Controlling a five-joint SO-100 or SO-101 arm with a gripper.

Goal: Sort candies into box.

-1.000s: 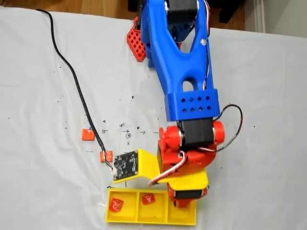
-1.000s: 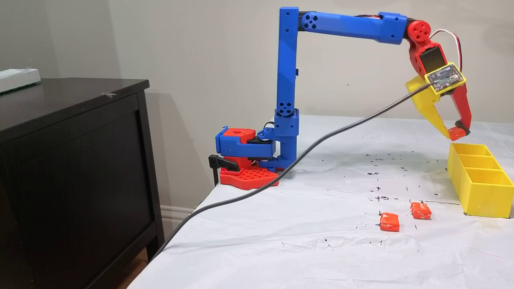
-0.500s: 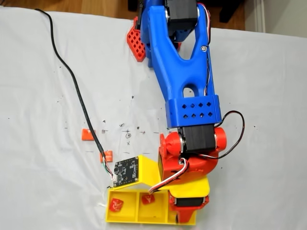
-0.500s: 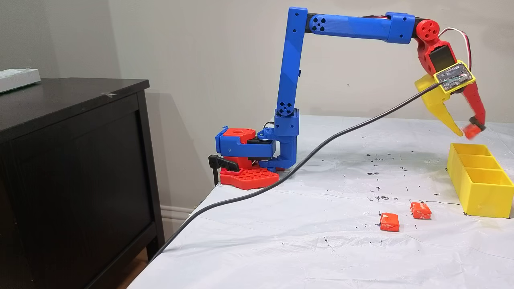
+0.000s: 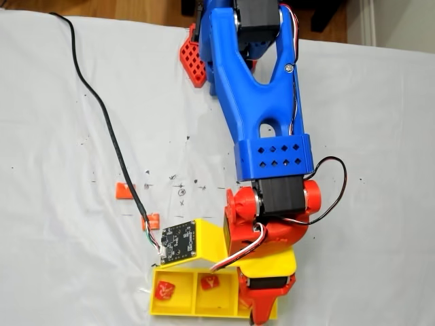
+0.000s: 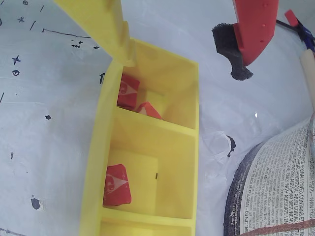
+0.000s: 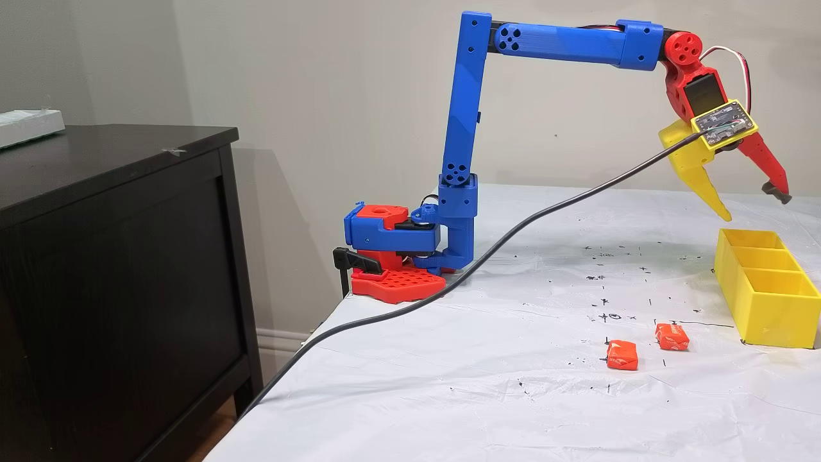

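Cable (image 7: 513, 234): draped across the bench (image 7: 449, 398) (beside two candies (image 7: 622, 355)).
Hand (image 7: 753, 205): held above the box (image 7: 766, 301) — spread open, empty.

The arm (image 5: 262, 115) reaches over the yellow box (image 5: 194, 314); 3 candies (image 5: 164, 291) lie inside, 2 (image 5: 124, 191) on the table (image 5: 61, 122).

In the wrist view, two candies (image 6: 129, 92) share the box's (image 6: 96, 147) upper compartment.
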